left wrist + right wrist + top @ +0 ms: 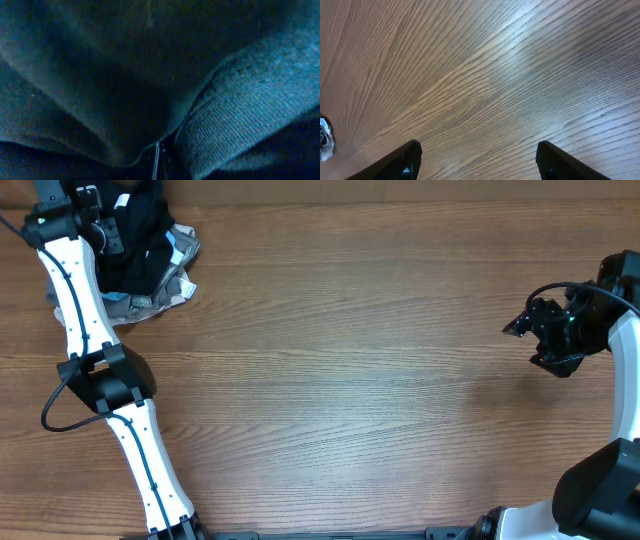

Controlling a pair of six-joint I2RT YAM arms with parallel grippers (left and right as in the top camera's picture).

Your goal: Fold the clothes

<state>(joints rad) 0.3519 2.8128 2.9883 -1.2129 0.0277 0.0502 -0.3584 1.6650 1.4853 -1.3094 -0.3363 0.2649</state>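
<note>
Folding is barely starting: left gripper (118, 228) is sitting buried in the clothes pile (152, 252), grip indiscernible; right gripper (478, 150) is hovering open, well apart.

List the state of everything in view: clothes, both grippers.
clothes pile: crumpled heap at the far left corner of the table, not folded.
left gripper: down in the pile; dark fabric fills its wrist view, so the jaws are hidden.
right gripper: open, holding nothing, over the table at the right side.
</note>
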